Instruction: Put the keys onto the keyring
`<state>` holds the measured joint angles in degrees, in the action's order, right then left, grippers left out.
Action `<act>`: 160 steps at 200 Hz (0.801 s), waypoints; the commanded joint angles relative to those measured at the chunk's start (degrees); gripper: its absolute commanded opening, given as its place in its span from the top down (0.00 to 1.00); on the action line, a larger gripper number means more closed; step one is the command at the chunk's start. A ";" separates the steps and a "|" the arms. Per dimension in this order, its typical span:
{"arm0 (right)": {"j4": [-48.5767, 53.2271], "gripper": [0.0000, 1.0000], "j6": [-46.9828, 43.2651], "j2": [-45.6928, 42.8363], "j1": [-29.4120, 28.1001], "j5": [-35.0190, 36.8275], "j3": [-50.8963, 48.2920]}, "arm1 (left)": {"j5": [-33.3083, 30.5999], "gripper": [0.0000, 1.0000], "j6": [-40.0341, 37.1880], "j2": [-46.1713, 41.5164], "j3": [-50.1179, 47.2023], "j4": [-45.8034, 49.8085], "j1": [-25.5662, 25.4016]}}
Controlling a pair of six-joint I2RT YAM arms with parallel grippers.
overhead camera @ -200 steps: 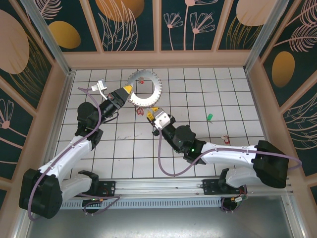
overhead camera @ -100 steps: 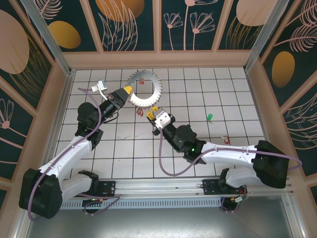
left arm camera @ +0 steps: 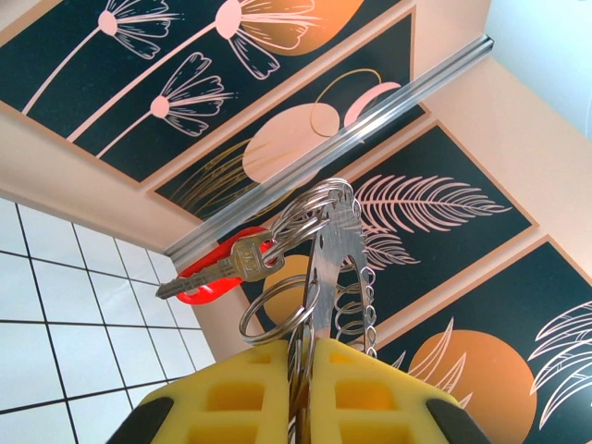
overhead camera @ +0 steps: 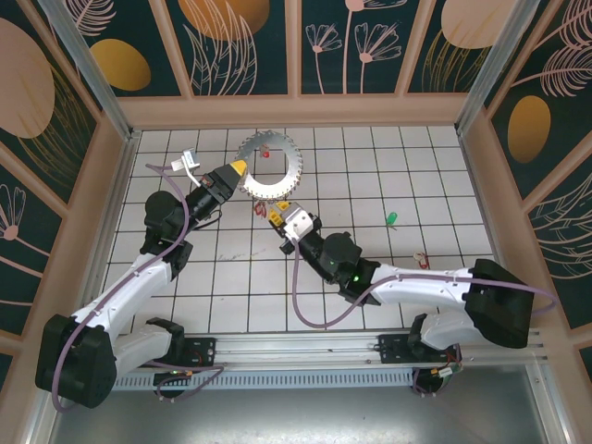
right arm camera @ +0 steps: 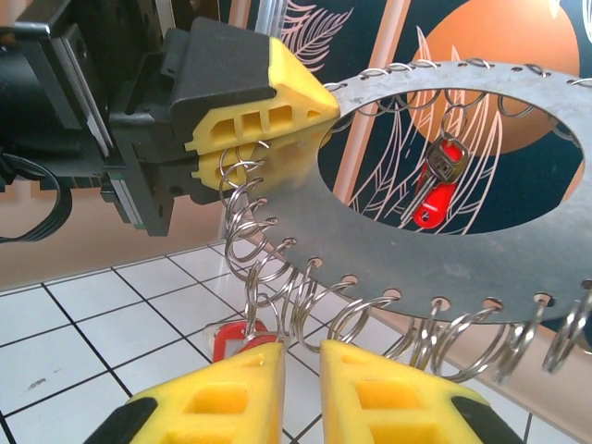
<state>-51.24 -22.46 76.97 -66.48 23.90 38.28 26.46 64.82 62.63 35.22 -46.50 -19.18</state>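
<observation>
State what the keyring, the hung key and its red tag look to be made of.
Keyring: thin sheet metal, matte grey, with punched rim holes carrying shiny wire rings. Key: metal, pale and slightly brassy, glinting. Tag: probably plastic, going by its glossy, uniform red.

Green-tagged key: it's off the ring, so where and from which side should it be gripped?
Grip the green-tagged key probably by its tag, from straight above: it lies flat on bare tiles, nothing beside it; the metal part is too small to judge.
</observation>
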 commanded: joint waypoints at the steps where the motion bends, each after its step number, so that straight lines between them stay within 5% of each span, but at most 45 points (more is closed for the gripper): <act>1: -3.35 0.82 -1.59 1.08 -0.41 1.21 2.53 | -0.33 1.00 0.93 -0.80 0.36 -4.83 -0.18; 160: 0.70 0.83 3.20 -3.45 -1.95 0.92 -1.95 | -0.63 1.00 0.48 -0.84 0.47 -4.17 -0.16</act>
<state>-50.41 -20.40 75.18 -67.79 24.16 36.80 26.46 64.82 62.63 35.22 -46.48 -19.18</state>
